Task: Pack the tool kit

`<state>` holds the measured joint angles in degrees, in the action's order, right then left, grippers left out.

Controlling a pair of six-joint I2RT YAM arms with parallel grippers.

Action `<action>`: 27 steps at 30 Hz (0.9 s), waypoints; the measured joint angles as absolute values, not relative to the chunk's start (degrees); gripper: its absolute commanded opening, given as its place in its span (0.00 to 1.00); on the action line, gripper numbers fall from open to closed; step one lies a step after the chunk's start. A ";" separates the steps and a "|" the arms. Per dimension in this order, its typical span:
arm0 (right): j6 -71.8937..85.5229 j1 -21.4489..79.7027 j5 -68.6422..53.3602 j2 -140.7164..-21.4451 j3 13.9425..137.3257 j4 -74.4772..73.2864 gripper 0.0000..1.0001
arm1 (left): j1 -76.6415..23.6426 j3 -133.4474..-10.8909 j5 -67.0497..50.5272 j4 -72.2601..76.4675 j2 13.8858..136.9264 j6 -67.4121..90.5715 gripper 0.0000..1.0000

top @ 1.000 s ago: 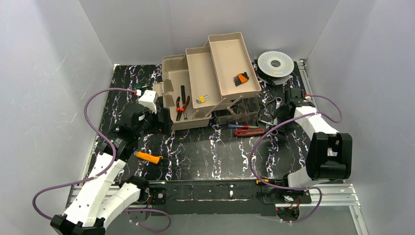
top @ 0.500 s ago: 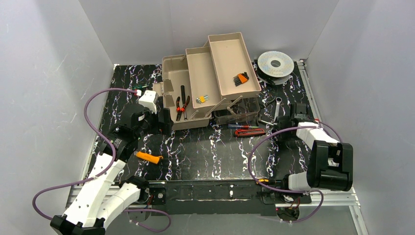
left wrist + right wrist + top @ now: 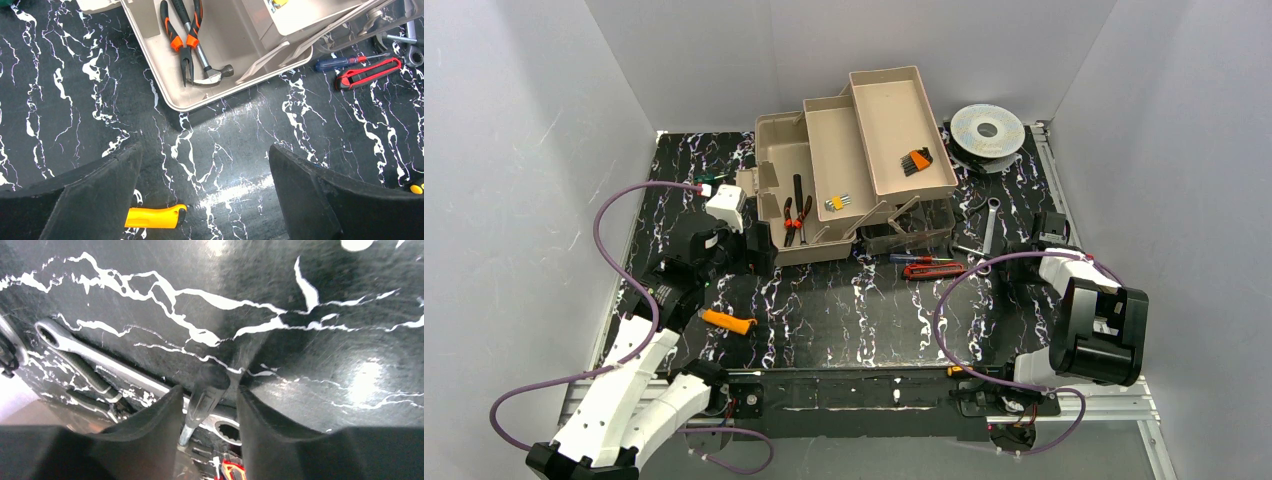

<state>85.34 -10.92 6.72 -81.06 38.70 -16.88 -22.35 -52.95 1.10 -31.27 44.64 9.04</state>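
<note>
The big tan toolbox (image 3: 771,128) sits open at the back of the black table (image 3: 844,310), which has white streaks on it. Its two fold-out trays (image 3: 849,140) stick up and out to the right like steps. The top tray holds a set of orange keys (image 3: 915,160). The lower tray holds a small yellow and silver thing (image 3: 836,203). Down in the bottom of the box lie the pliers (image 3: 176,37) with orange and black handles, and a hammer (image 3: 212,75) just beside them.

The left end effector (image 3: 205,150) hangs over the table just in front of the box's near left corner. Its fingers (image 3: 85,192) are spread wide and hold nothing. A yellow-handled tool (image 3: 154,217) lies on the table near it.

A red knife (image 3: 370,72) and a small screwdriver (image 3: 345,62) lie side by side on the table in front of the box.

The right end effector (image 3: 209,389) is low over the table, to the right of the box. Its fingers (image 3: 150,432) sit on both sides of a black-handled tool (image 3: 206,401) with a metal shaft. They are very close to it, but I cannot tell if they squeeze it. A silver wrench (image 3: 95,352) lies right beside it.

A round silver wire spool (image 3: 987,130) rests at the back right.
</note>
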 measured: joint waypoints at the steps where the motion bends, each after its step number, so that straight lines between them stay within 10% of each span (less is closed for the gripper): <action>1: 85.25 -11.14 6.98 -81.25 38.76 -16.91 0.21 | -22.35 -52.95 1.10 -31.27 44.64 9.04 0.98; 3: 85.58 -11.49 7.35 -81.78 38.76 -16.78 0.01 | -22.35 -52.95 1.13 -31.27 44.64 9.04 0.98; 27: 63.33 -13.87 2.07 -52.64 43.11 -13.43 0.01 | -22.35 -52.93 1.17 -31.27 44.66 9.04 0.98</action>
